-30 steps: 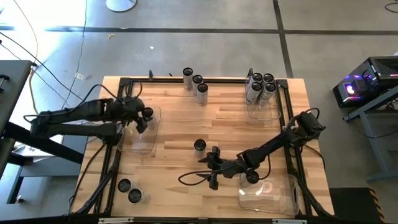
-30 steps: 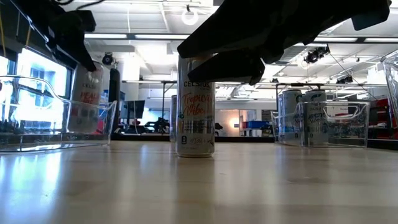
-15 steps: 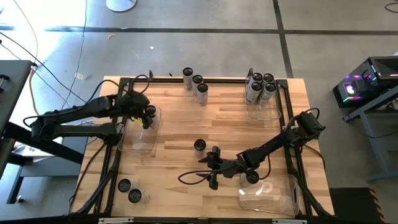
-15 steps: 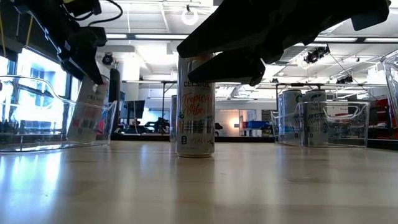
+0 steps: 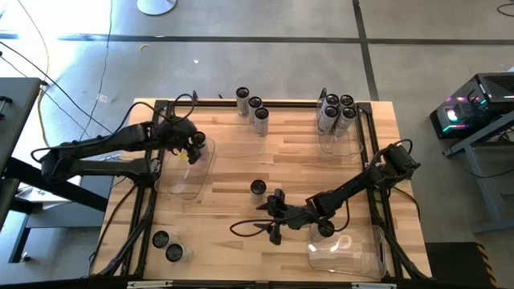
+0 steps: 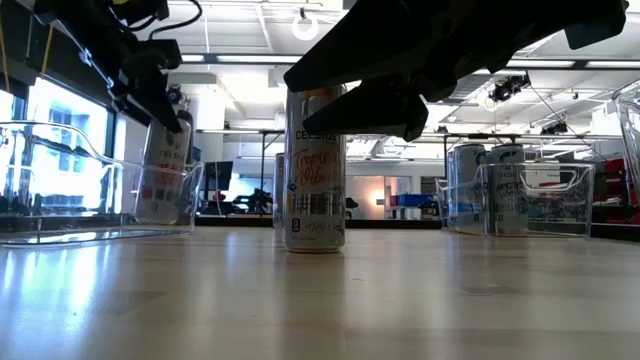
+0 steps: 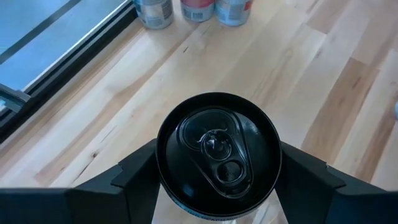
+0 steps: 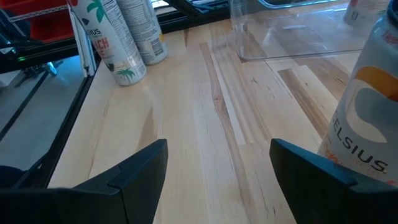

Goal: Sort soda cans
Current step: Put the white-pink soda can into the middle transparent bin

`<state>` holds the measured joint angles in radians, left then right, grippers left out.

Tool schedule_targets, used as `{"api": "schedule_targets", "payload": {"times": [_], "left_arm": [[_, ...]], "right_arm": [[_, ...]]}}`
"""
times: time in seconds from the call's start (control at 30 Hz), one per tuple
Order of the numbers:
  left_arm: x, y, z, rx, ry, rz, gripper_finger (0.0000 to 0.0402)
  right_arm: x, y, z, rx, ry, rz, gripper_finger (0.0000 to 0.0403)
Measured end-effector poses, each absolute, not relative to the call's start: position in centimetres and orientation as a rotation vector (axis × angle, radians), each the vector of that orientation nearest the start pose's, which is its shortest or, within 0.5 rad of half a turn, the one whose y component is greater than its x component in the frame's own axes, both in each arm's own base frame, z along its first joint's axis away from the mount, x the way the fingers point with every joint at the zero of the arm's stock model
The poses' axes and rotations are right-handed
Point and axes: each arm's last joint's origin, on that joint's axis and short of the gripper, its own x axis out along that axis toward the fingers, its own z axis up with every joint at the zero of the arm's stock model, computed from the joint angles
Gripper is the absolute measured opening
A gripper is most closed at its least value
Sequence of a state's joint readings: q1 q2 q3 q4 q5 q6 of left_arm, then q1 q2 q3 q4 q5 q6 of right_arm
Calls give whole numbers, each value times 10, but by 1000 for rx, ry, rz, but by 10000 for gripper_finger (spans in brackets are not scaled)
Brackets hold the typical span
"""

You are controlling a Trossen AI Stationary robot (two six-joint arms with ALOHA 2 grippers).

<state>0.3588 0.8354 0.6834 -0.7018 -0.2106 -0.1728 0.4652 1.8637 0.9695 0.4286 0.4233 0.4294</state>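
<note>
Two dark arms work over a pale wooden plank table (image 5: 289, 156) on a grey concrete floor (image 5: 241, 56); the low view looks across into a bright open room with ceiling lights. The left gripper (image 5: 189, 149) has its fingers clamped on a soda can (image 7: 217, 153) held over the clear bin (image 5: 186, 183) at the table's left edge. The right gripper (image 5: 275, 217) hangs with fingers spread wide and empty, near a lone can (image 5: 257, 188) standing mid-table.

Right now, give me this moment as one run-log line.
left gripper: shut on soda can, over left bin | right gripper: open, empty, beside lone can mid-table | step: placing can in bin
</note>
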Motion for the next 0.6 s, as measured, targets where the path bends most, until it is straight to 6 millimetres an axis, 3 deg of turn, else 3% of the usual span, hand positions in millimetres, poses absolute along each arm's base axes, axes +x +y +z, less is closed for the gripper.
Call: {"api": "schedule_targets", "payload": {"times": [0.6], "left_arm": [[164,58,242,-242,814,555,248]], "right_arm": [[345,160,160,220,425,-52,277]]}}
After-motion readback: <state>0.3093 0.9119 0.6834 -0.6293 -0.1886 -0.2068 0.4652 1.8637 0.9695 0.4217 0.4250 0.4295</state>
